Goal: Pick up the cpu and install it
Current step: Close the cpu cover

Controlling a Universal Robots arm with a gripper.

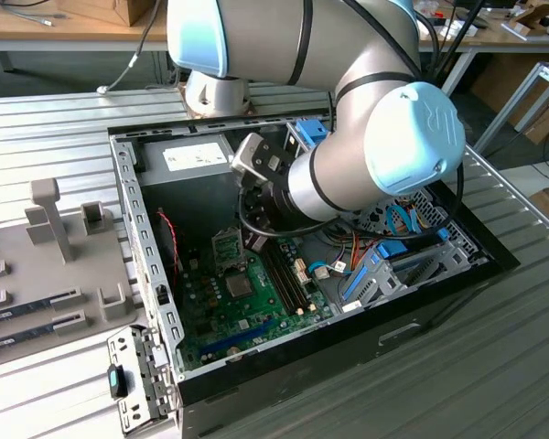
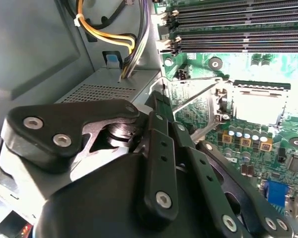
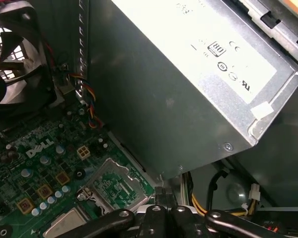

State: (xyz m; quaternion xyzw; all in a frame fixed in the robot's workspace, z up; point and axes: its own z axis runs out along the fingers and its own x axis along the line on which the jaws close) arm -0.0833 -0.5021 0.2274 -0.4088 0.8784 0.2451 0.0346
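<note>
Gripper (image 2: 161,99) looks pinched shut to me: in both wrist views the two black fingers (image 3: 156,218) run side by side with their tips together, and I can't spot anything caught between them. So the cpu (image 1: 240,285) isn't in its grasp. It's that small silvery-grey square lying flat on the green motherboard (image 1: 210,315), and in the first wrist view it shows as a grey square (image 3: 64,227) near the fingertips but not touching them. Just beside it is the metal socket bracket (image 3: 116,191), which is swung up and tilted, with green board visible through its window; in the second wrist view the same bracket (image 2: 188,106) stands right next to the fingertips, close enough that I can't tell if they touch. Beyond the socket run the long dark memory slots (image 2: 228,25), lying parallel. The grey power supply box (image 3: 188,74) sits close behind the gripper, with a bundle of yellow and black cables (image 2: 104,34) coming out of it. A black fan (image 3: 15,59) is mounted on the case wall past the board. In the exterior view the arm (image 1: 348,165) reaches down into the open black case (image 1: 151,274), its wrist hanging over the board. On the exterior view's left, a grey holder tray (image 1: 46,274) sits on the slatted metal table (image 1: 55,119), right beside the case.
</note>
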